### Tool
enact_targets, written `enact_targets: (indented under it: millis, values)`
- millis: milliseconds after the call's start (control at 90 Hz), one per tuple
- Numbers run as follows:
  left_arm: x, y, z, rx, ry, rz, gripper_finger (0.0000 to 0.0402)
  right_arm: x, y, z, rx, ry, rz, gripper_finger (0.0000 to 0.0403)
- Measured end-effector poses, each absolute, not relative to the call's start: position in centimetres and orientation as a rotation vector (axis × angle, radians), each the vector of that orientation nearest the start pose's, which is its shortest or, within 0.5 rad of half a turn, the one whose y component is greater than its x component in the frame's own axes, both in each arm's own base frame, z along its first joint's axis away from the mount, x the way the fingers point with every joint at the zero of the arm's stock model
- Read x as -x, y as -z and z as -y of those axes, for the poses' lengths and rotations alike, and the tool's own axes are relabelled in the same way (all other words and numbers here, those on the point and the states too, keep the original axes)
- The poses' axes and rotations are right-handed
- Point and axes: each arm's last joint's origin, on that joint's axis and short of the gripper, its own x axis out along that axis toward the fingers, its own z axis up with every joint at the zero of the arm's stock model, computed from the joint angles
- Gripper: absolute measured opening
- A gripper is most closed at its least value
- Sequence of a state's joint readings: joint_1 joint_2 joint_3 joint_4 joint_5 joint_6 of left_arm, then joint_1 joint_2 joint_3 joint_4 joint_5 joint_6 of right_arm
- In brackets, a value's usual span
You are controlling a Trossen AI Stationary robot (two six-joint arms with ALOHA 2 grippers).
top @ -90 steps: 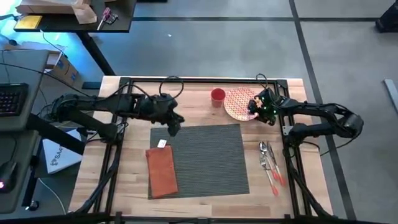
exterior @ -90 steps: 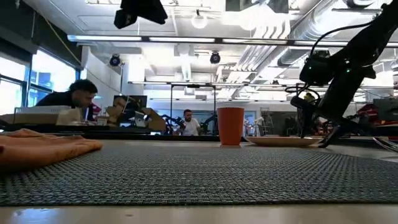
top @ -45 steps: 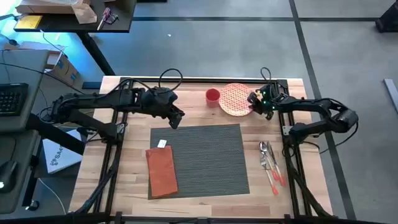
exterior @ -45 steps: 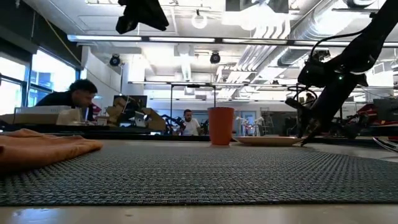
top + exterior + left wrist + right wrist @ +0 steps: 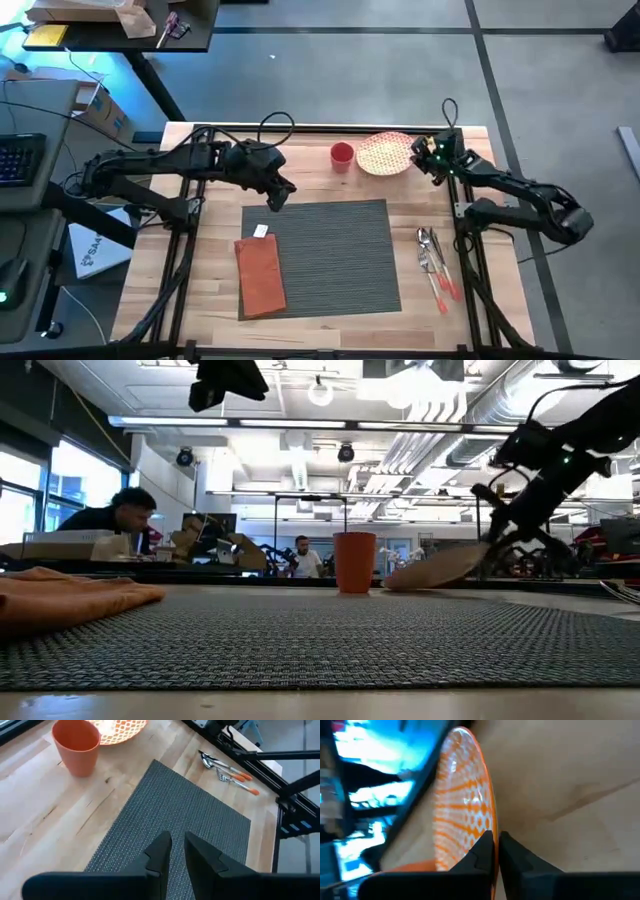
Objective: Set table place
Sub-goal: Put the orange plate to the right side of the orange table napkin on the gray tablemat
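Light-wood butcher-block planks make the top of the large rectangular bench (image 5: pixel 215 300), and a black metal rail frame (image 5: pixel 320 128) runs around it. On the middle of the bench lies the large dark grey rectangular placemat (image 5: pixel 335 255) with fine ribbed stripes; it lies flat, its long axis goes from the left side to the right side, and the stripes run the same way. A smaller orange-red cloth napkin (image 5: pixel 260 277) lies on the left part of the placemat, with its long axis across that of the placemat.

Behind the far edge of the placemat, on bare wood, stand a small orange-red plastic cup (image 5: pixel 342 156) and, just beside it to the right, a round plate with an orange lattice pattern (image 5: pixel 385 154). The plate is tilted: in the low view its right rim is raised and its left rim touches the bench. The right gripper (image 5: pixel 421 157) is at this raised rim; its fingers are narrow and pinch the edge of the plate.

The left gripper (image 5: pixel 277 203) hangs above the far left corner of the placemat. Its fingers are nearly together and they hold nothing.

Metal cutlery with orange handles (image 5: pixel 438 265) lies on the wood to the right of the placemat.
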State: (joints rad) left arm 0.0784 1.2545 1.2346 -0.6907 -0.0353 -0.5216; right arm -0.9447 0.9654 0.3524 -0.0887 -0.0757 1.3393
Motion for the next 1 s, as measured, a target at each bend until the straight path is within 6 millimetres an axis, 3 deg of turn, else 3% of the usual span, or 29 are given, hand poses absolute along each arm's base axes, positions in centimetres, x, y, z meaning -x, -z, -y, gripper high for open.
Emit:
enact_targets:
  millis: [167, 422, 656, 800, 1000]
  values:
    - [-25.5, -34.8, -2.1, 0.479, -0.279, -0.665, 0.0042, -10.4, -17.9, 14.1, -1.528, 1.127, 0.116, 0.0002]
    - [-25.4, -34.8, -2.1, 0.462, -0.273, -0.665, 0.0042, -10.9, -18.5, 14.0, -1.511, 0.981, 0.086, 0.0000]
    - [-25.4, -34.9, -2.1, 0.461, -0.273, -0.664, 0.0042, -11.3, -20.8, 14.7, -1.421, 0.824, 0.289, 0.0000]
    - [-25.4, -34.9, -2.1, 0.463, -0.273, -0.663, 0.0042, -11.4, -21.3, 14.8, -1.410, 0.781, 0.317, 0.0000]
    - [-24.8, -35.4, -2.1, 0.469, -0.273, -0.641, 0.0042, -12.6, -22.8, 14.0, -1.346, 0.483, 0.275, 0.0000]
